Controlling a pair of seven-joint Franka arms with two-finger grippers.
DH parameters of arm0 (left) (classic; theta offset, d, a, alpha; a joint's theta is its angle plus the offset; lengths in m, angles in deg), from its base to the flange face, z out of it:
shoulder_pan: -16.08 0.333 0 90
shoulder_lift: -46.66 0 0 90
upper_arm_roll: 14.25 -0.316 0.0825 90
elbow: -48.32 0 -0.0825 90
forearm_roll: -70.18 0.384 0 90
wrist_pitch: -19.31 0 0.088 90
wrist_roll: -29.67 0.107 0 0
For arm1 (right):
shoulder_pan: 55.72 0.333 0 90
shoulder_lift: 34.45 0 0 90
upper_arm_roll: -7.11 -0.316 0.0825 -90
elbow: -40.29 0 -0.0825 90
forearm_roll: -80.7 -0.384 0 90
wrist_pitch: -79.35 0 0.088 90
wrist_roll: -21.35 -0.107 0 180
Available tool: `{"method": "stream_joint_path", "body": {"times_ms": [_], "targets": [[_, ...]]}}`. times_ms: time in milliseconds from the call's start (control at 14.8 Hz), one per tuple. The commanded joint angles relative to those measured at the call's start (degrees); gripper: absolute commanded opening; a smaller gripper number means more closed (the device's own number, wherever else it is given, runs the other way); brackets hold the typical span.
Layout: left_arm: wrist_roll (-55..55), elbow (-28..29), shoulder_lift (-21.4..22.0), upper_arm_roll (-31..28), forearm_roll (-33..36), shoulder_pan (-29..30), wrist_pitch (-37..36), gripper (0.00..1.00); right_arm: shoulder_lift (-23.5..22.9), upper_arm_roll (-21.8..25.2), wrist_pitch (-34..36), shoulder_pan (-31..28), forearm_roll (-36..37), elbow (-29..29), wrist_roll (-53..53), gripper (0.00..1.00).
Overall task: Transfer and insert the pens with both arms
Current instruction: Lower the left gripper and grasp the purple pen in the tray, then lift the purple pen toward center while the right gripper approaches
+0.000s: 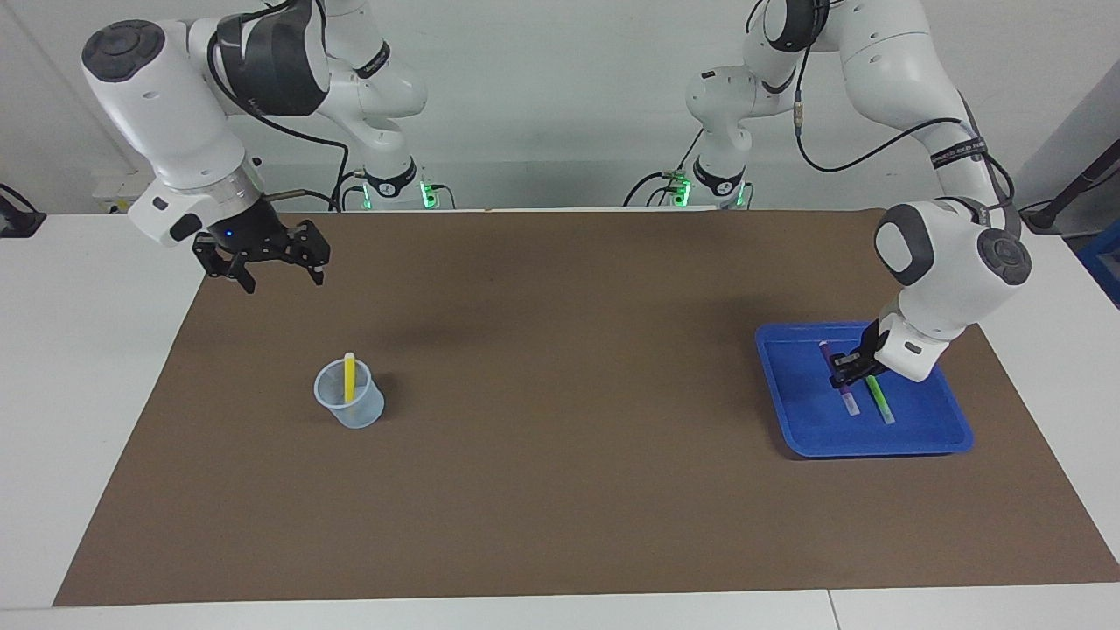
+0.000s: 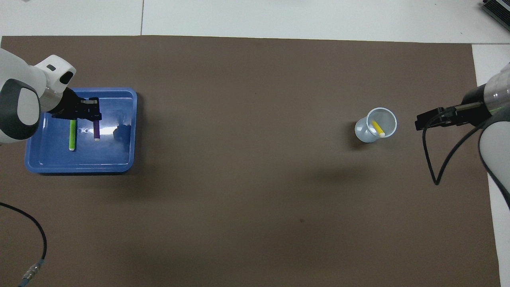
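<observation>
- Brown matting is seen spread over most of the white counter, and every task item is carried on it.
- Nearest the robots, the right gripper is held in the air over the mat's edge at the right arm's end of the counter; its fingers are spread wide and nothing is held between them. That arm is seen waiting.
- A clear plastic cup is stood on the mat, farther from the robots than the right gripper. The yellow pen is found inside it, leaning against the wall with its pale end up above the rim.
- At the left arm's end of the counter, a blue tray is laid on the mat, well apart from the cup.
- The left gripper is positioned over the tray, and its fingers are pressed together on the purple pen. The pen is pinched near its middle and is tilted, one end higher than the other. Whether the low end touches the tray floor cannot be told.
- The green pen is left lying flat on the tray floor, just beside the purple pen and roughly parallel to it, untouched by the gripper.
</observation>
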Motion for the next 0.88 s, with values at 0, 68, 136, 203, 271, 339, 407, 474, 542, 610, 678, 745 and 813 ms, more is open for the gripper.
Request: {"method": "stream_joint_path", "body": {"times_ms": [0, 68, 136, 203, 271, 339, 407, 474, 542, 610, 678, 745, 813], "targets": [[-10.19, -2.70, -1.24, -0.39, -4.20, -2.44, -1.46, 0.00, 0.65, -0.52, 0.75, -1.30, -1.33, -0.67, -0.75, 1.00], [-13.19, -2.79, -1.15, -0.31, -4.91, -2.88, -1.38, 0.00, 0.83, -0.52, 0.83, -1.31, -1.33, -0.93, -0.75, 1.00], [-17.13, -2.79, -0.72, -0.30, -5.18, -3.50, -1.37, 0.00, 1.09, -0.60, 0.83, -1.31, -1.33, -1.20, -0.41, 1.00], [-22.74, -2.70, -0.36, -0.22, -5.36, -4.29, -1.46, 0.00, 1.18, -0.60, 0.83, -1.31, -1.42, -1.63, -0.23, 1.00], [-29.23, -2.70, 0.25, -0.04, -6.14, -5.34, -1.46, 0.00, 1.35, -0.69, 0.75, -1.13, -1.59, -2.16, -0.05, 1.00], [-36.43, -2.27, 1.13, -0.13, -8.32, -6.74, -1.55, 0.00, 1.70, -0.69, 0.14, -0.96, -3.77, -3.56, 0.04, 1.00], [-43.81, -1.48, 2.27, -0.04, -10.70, -7.89, -1.81, 0.00, 2.40, -0.60, -1.00, -0.87, -7.79, -4.88, -0.22, 1.00], [-50.15, -0.43, 3.32, -0.04, -12.02, -9.72, -1.73, 0.00, 2.58, -0.60, -2.23, -0.87, -11.40, -5.41, -0.23, 1.00], [-56.39, -0.24, 3.68, -0.04, -14.13, -11.74, -1.99, 0.00, 2.59, -0.52, -3.20, -0.87, -14.39, -5.68, -0.14, 1.00], [-62.46, -0.24, 3.94, -0.04, -16.93, -13.16, -1.64, 0.00, 2.50, -0.60, -4.08, -0.78, -18.08, -5.59, -0.31, 1.00], [-68.53, -0.50, 4.21, -0.04, -18.96, -14.48, -1.03, 0.00, 2.50, -0.52, -5.57, -0.78, -22.73, -5.68, -0.49, 1.00], [-75.11, -0.94, 4.65, -0.13, -20.20, -15.97, -0.07, 0.00, 2.50, -0.52, -7.32, -0.69, -26.43, -6.12, -0.84, 1.00], [-82.92, -0.86, 4.82, -0.04, -21.43, -16.68, 2.73, 0.00, 2.50, -0.86, -8.99, -0.52, -28.73, -6.29, -1.71, 1.00]]}}
